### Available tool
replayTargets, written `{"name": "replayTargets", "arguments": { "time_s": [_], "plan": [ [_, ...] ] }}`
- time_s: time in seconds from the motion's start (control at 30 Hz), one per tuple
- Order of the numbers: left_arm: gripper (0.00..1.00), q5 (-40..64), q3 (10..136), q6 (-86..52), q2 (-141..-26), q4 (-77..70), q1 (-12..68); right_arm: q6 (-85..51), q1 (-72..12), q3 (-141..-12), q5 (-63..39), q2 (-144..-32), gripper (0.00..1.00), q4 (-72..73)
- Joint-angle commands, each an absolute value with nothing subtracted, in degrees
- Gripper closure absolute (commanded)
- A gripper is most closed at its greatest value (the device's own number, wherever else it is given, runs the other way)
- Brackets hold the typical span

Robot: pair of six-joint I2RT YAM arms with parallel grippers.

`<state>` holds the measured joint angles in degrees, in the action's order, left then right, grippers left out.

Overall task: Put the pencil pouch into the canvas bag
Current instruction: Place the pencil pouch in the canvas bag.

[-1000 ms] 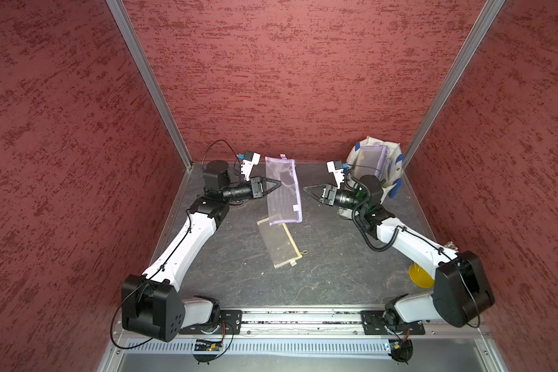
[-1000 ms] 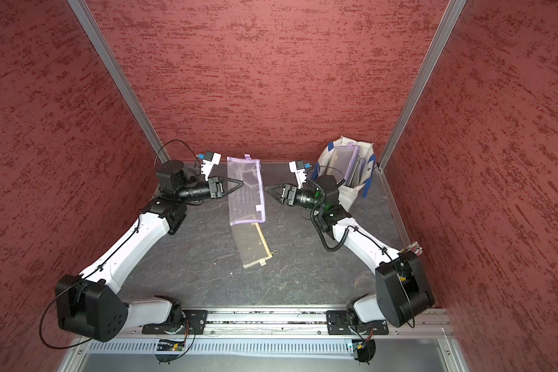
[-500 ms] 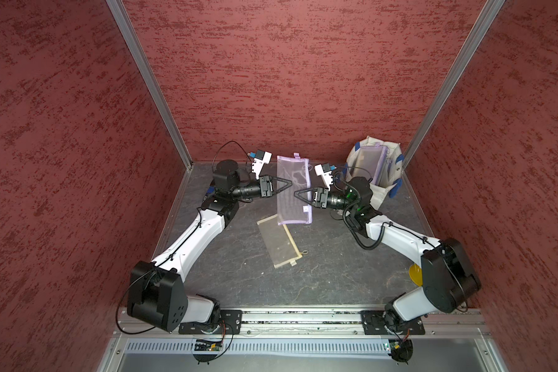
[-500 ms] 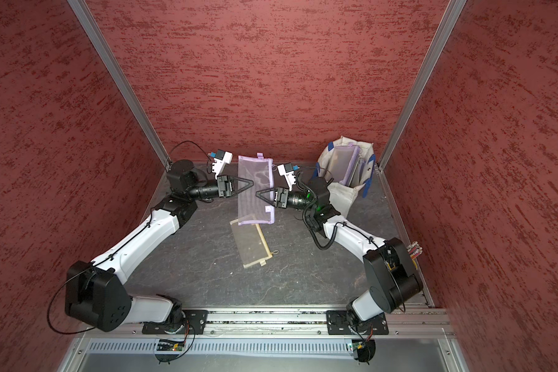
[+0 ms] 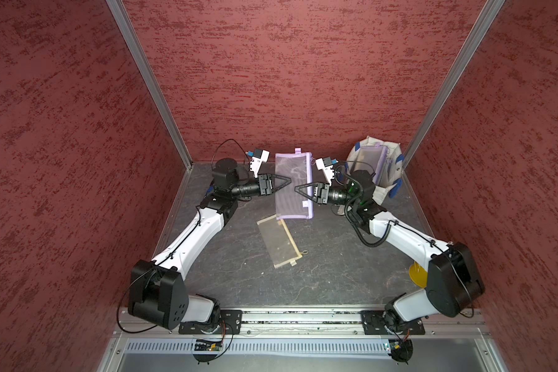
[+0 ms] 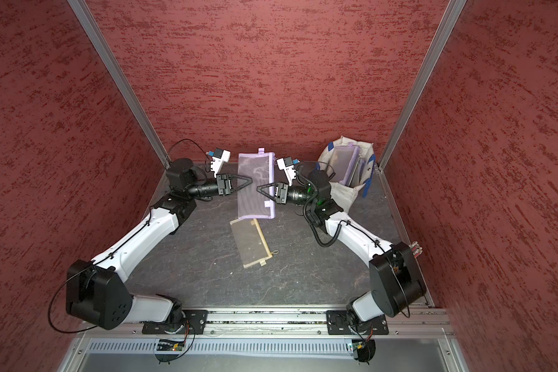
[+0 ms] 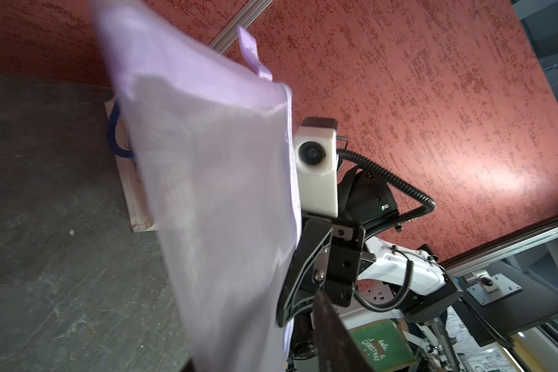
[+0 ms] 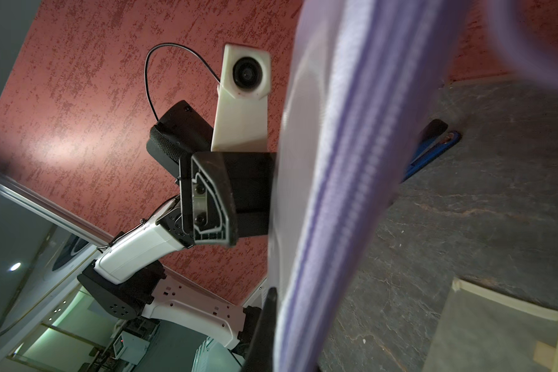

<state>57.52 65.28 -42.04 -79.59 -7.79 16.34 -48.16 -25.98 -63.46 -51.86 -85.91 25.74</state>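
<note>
Purple mesh pencil pouch (image 5: 291,206) is up off the counter (image 5: 335,257), standing on end in mid-air between the two arms, loop tab at the top. The right gripper (image 5: 297,189) comes in from the zipper side, its jaws pressed together and pinching the pouch at that purple edge. In the left wrist view its finger (image 7: 298,273) sits right against the fabric. The left gripper (image 5: 289,181) faces it from the opposite side. Its jaws appear spread, with the mesh passing between them, though the top views are too small to be sure.

The canvas bag (image 5: 380,193) sits in the far right corner, mouth open and blue handles showing, with another purple-trimmed pouch (image 5: 366,161) inside it. The held pouch is well apart from it, out in the middle.

Below lies a tan mesh pouch (image 5: 279,241), flat on the counter. Its far end sits just under the purple one's lower edge, and I can't tell whether they touch.
</note>
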Motion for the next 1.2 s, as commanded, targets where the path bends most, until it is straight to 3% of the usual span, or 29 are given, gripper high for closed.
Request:
{"name": "replayTargets", "arguments": {
  "time_s": [0.0,0.1,0.17,0.33,0.6,0.87,1.17],
  "plan": [
    [0.25,54.19,66.38,-37.64,-79.01,-1.43,15.91,-38.51,-21.86,-70.83,-46.99,-83.58,1.0,7.3],
    [0.07,51.07,67.17,-33.98,-79.07,5.92,16.08,-29.64,-17.05,-80.79,-41.84,-84.2,1.0,-9.26],
    [0.0,49.09,66.88,-31.91,-78.8,9.45,16.32,-25.32,-13.09,-87.7,-38.67,-86.19,1.0,-18.62],
    [0.0,45.97,64.17,-32.25,-76.89,9.84,16.69,-16.98,-5.33,-108.97,-26.84,-96.55,1.0,-41.56],
    [0.0,41.97,61.76,-29.97,-75.18,14.12,19.36,-10.91,1.02,-137.17,-16.79,-114.19,1.0,-65.24],
    [0.0,41.48,59.67,-30.15,-74.44,13.67,20.39,-8.27,3.69,-135.79,-12.58,-118.55,1.0,-65.94],
    [0.0,41.64,61.56,-30.06,-76.5,13.41,20.83,-8.36,4.58,-123.98,-13.49,-117.08,1.0,-59.45]
  ]
}}
